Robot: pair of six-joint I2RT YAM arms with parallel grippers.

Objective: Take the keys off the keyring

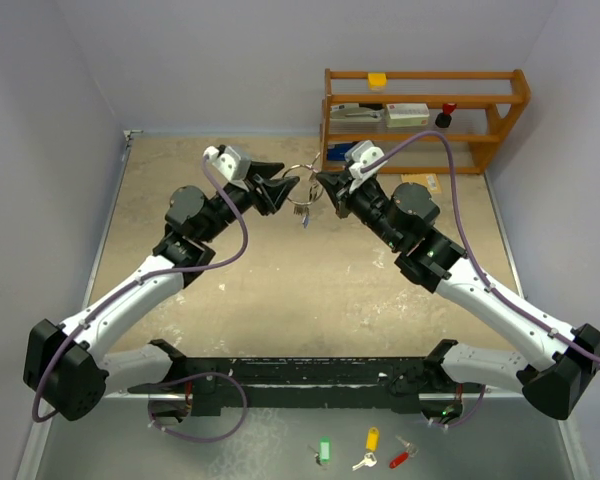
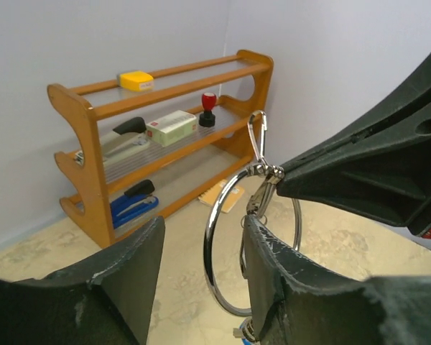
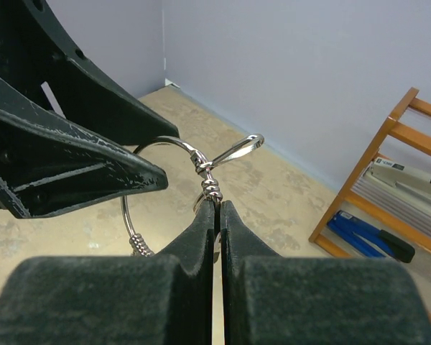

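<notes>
Starting nearest: green tagged key (image 1: pixel 324 451), yellow tagged key (image 1: pixel 371 439) and red tagged key (image 1: pixel 400 459) lie by the arm bases, not part of the job. Further in, both arms are raised, their tips meeting in the air over the counter (image 1: pixel 280 290).

Right pincer (image 3: pixel 217 212) is clenched on the keyring (image 2: pixel 207 248), gripping at the swivel just under the snap clip (image 2: pixel 257 136). Left pincer (image 2: pixel 201 266) is released with jaws apart. The ring wire sits in the gap, close to one finger; can't tell if it touches. Keys (image 1: pixel 305 213) hang bunched off the ring's low side, clear of the counter and too small to count.

Risks:
- The right grip is thin, on a rotating swivel, so the ring may spin or slip out when the left pulls.
- If the left closes on bare wire instead of a key, nothing comes off.
- The dangling bunch could swing away from the jaws.
- Any freed key would drop and bounce.
- The arm tips are crowded together, so the fingers could collide.

The shelf (image 1: pixel 430 75) at the far wall is well apart from all this, no concern.
</notes>
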